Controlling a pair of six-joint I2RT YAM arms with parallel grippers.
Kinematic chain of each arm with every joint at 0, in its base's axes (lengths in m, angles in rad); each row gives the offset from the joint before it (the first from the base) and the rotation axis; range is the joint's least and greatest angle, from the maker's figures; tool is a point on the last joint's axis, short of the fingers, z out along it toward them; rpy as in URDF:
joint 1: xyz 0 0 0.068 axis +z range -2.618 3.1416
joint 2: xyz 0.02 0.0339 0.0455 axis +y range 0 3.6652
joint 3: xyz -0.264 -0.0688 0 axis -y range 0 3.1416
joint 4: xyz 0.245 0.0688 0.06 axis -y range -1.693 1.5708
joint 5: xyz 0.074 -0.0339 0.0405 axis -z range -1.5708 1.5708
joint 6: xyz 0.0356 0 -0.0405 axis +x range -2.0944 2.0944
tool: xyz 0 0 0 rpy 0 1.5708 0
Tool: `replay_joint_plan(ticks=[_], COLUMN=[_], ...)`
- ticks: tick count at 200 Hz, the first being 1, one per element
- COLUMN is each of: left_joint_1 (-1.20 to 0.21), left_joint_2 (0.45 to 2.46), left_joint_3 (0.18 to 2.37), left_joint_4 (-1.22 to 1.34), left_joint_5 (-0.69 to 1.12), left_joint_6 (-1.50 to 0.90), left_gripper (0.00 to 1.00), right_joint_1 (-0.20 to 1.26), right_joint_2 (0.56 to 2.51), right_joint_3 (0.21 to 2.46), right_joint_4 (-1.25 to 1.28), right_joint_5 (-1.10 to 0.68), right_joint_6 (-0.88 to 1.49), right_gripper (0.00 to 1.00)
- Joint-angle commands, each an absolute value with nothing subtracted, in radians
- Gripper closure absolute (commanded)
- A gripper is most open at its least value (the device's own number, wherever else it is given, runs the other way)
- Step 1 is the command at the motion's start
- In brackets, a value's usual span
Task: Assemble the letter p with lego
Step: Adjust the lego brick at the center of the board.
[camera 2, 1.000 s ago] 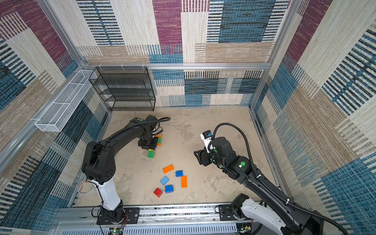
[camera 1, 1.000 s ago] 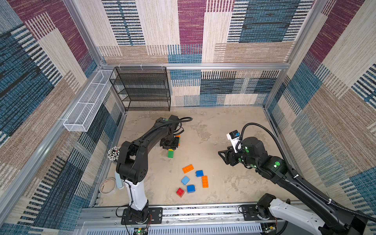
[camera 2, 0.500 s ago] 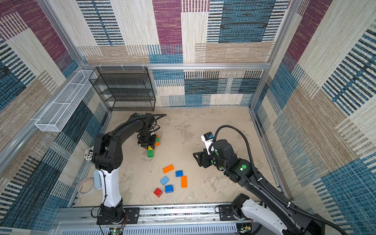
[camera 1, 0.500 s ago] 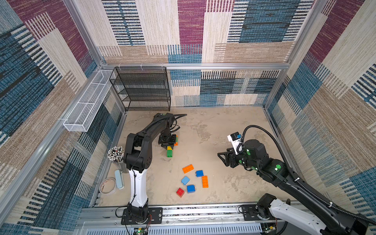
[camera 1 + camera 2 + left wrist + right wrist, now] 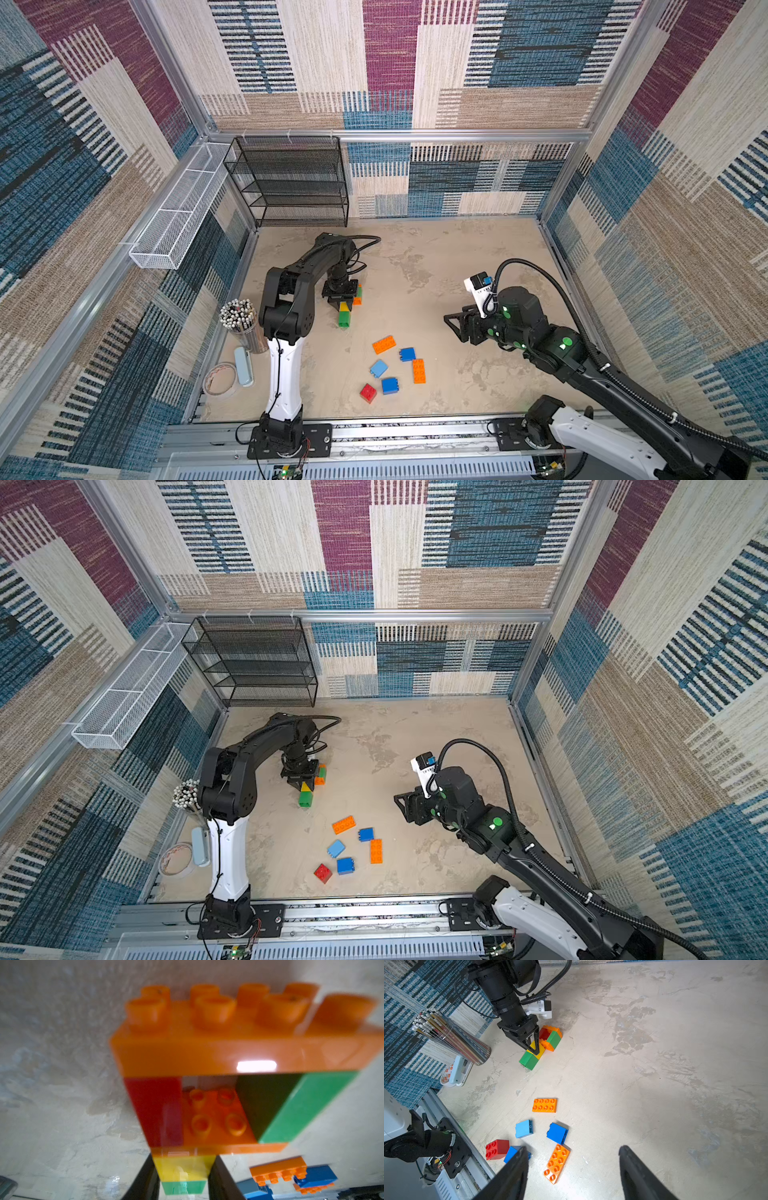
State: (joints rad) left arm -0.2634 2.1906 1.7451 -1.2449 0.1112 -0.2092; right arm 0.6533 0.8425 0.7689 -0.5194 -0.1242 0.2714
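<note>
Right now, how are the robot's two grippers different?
The left gripper is shut on the yellow brick; the right gripper is open and holds nothing. The left gripper's jaws stand close together; the right gripper's stand wide apart. Both are black.

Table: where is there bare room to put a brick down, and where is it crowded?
Bare: the back of the table, from the shelf to the right wall; also between the loose bricks and that wall, under the right arm. Crowded: the loose bricks, and the left gripper on the built piece.
</note>
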Motion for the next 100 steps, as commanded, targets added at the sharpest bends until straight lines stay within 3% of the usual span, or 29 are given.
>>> replay_joint_plan(ticks=[1,59,100], left_joint_1=[-0.262,-0.262,-0.262], left_joint_2=[2.207,2.171,1.968], left_joint_3=[1.75,1.743,1.627], left_joint_4=[-1.245,-1.252,-1.193], left_joint_5=[0.13,0.138,0.139], left_joint_6=[-0.18,-0.165,-0.192], left_gripper=[0.77,0.5,0.32], right_joint_1=[0.655,0.654,0.716], right_joint_2=[0.842,0.868,0.968], right_joint_3=[0.762,0.768,0.768], right_joint_4=[-0.491,-0.496,-0.488], right_joint_5=[-0.132,-0.139,-0.129], right_joint_6=[0.281,0.29,0.355], right_gripper=[0.29,0.29,0.31])
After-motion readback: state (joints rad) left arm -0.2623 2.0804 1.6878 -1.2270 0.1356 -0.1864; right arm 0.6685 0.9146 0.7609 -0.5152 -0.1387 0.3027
